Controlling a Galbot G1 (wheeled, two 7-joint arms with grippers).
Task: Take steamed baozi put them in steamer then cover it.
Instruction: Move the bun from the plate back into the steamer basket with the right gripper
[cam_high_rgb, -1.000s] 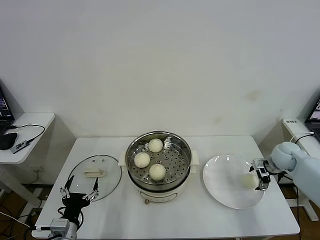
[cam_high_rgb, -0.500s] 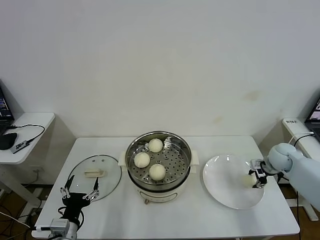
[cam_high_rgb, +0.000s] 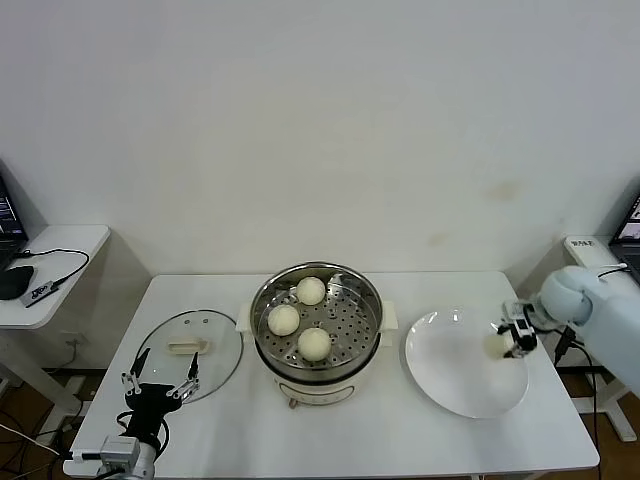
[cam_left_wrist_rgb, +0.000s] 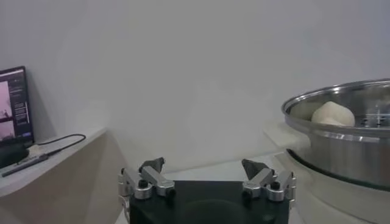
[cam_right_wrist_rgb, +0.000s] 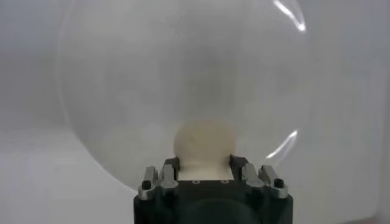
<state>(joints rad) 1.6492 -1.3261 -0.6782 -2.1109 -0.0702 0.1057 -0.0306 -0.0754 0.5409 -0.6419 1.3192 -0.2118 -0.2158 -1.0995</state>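
While above plate (cam_high_rgb: 450, 385), baozi (cam_right_wrist_rgb: 204, 143) within right gripper (cam_right_wrist_rgb: 205, 165).

White table (cam_high_rgb: 420, 430), flat white plate (cam_high_rgb: 445, 372) right of centre, side desk (cam_high_rgb: 55, 245) with cable, plain wall (cam_high_rgb: 320, 120)

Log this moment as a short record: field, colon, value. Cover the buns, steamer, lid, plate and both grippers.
buns in steamer: three baozi on the perforated tray
steamer: centre of table, uncovered
fourth baozi: gripped over the plate
plate: right of steamer
lid: flat on table, left of steamer
right gripper: shut on the fourth baozi, over the plate's right edge
left gripper: open, idle near the lid
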